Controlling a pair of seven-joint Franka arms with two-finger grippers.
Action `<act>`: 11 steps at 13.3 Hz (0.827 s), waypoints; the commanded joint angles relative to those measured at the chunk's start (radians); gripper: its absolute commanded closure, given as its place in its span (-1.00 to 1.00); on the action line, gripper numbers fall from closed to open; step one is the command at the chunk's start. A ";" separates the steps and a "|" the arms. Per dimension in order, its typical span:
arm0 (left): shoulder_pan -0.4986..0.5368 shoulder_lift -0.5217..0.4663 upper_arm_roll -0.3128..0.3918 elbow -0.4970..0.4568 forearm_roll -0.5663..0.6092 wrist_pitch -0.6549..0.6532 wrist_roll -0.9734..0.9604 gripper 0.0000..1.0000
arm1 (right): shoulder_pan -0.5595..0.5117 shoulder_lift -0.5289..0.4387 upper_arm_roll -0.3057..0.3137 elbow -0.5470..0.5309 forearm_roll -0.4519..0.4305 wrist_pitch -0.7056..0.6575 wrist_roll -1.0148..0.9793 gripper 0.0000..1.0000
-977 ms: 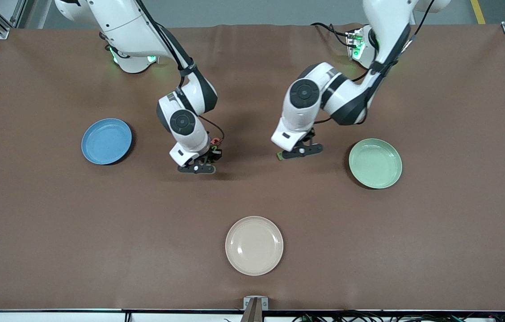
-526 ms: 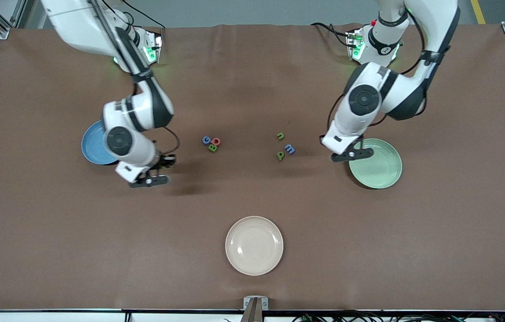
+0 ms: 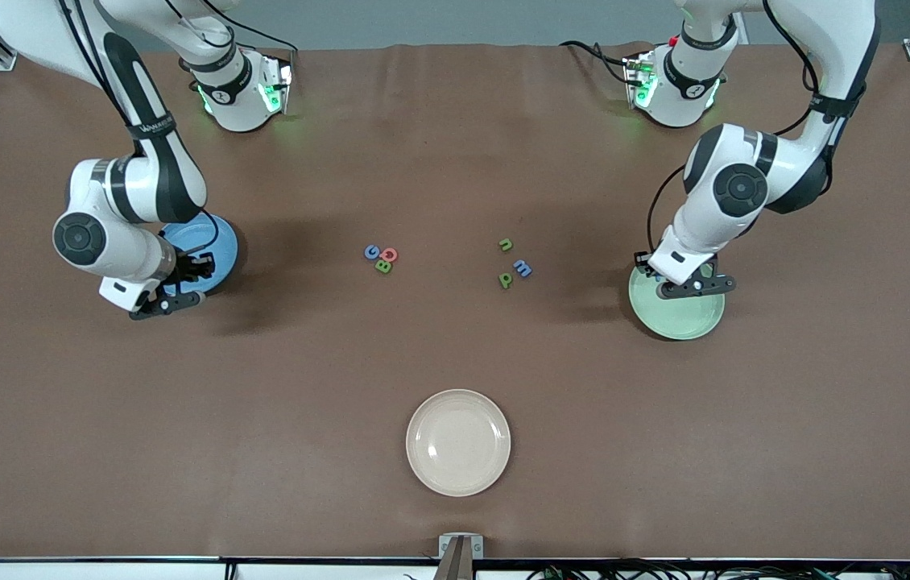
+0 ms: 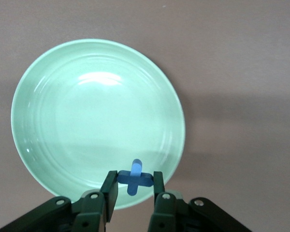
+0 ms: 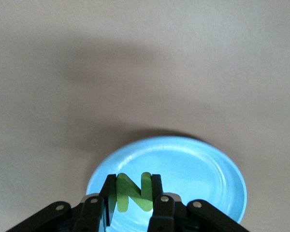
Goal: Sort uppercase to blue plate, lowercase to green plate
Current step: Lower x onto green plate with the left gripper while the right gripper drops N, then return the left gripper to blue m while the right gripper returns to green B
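My right gripper (image 3: 167, 304) is shut on the green N (image 5: 133, 192) and holds it over the edge of the blue plate (image 3: 220, 244). In the right wrist view the blue plate (image 5: 203, 179) lies under the jaws. My left gripper (image 3: 695, 285) is shut on the blue x (image 4: 134, 178) and holds it over the rim of the green plate (image 3: 676, 319), which shows in the left wrist view (image 4: 63, 121). On the table's middle lie the blue G (image 3: 372, 252), red Q (image 3: 390, 254) and green B (image 3: 383, 266) together. The green n (image 3: 506, 244), blue m (image 3: 523, 267) and green p (image 3: 506, 279) lie toward the left arm's end.
A cream plate (image 3: 458, 442) lies nearer to the front camera than the letters. The right arm's wrist covers part of the blue plate. Brown cloth covers the whole table.
Both arms have swung out from the letter clusters in the middle, the right one to the blue plate with the N, the left one to the green plate with the x.
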State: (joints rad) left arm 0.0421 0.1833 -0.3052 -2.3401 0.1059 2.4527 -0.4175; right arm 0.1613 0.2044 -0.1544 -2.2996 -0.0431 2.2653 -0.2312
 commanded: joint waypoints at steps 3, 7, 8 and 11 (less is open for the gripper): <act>0.041 0.085 -0.003 -0.027 0.020 0.139 0.043 0.65 | -0.074 -0.079 0.019 -0.233 -0.041 0.225 -0.002 0.87; 0.058 0.107 -0.003 -0.047 0.075 0.152 0.042 0.63 | -0.083 -0.076 0.021 -0.242 -0.041 0.240 0.000 -0.66; 0.058 0.105 -0.003 -0.050 0.075 0.152 0.042 0.53 | -0.085 -0.076 0.021 -0.241 -0.041 0.240 0.000 -0.92; 0.055 0.084 -0.009 -0.045 0.077 0.147 0.042 -0.83 | -0.083 -0.077 0.021 -0.238 -0.041 0.232 0.009 -0.95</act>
State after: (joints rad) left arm 0.0897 0.3024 -0.3046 -2.3724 0.1667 2.5918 -0.3801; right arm 0.1029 0.1621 -0.1519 -2.5230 -0.0627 2.5051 -0.2309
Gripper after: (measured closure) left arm 0.489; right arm 0.066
